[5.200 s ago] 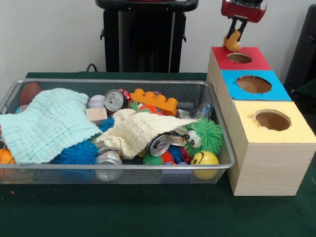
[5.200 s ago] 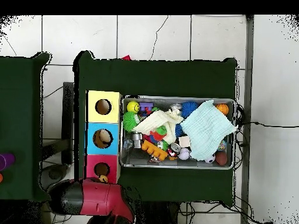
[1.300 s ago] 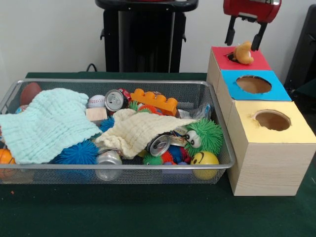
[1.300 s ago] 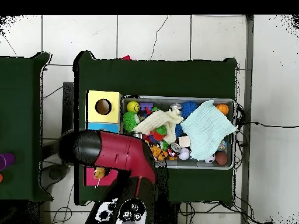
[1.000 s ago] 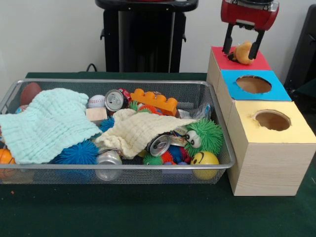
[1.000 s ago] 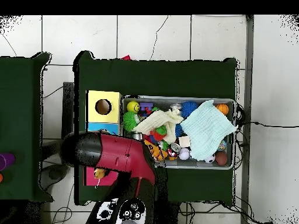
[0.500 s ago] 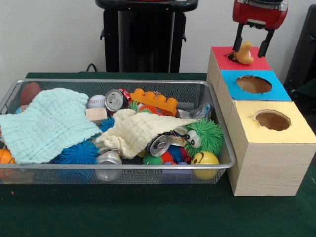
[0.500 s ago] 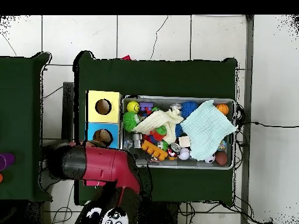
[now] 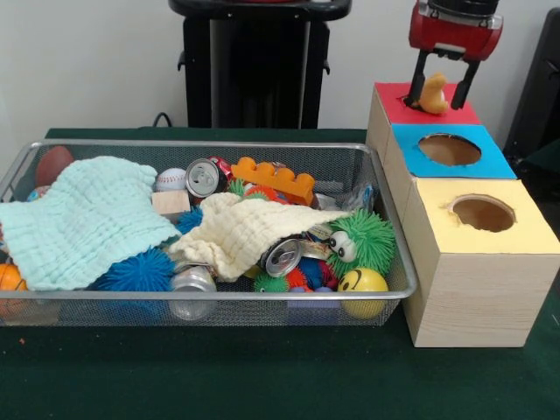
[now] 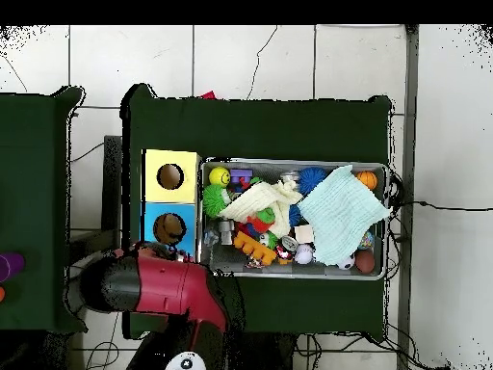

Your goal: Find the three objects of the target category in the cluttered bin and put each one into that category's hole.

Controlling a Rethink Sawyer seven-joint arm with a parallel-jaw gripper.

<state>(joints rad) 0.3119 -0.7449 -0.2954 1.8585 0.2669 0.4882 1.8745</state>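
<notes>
Gripper (image 9: 445,87) sits spread open over the red box (image 9: 426,109) at the desk's far end, with the little orange toy (image 9: 433,94) standing between its fingers on the red top, right by the hole. The wire bin (image 9: 385,289) is packed with clutter.

The hand (image 9: 444,89) hangs down, fingers apparently spread apart.

Below me lies the red box top. At twelve o'clock in the front view stands a black stand (image 9: 259,66) against a pale wall (image 9: 87,61). Overhead, white floor tiles (image 10: 250,58) surround the table.
</notes>
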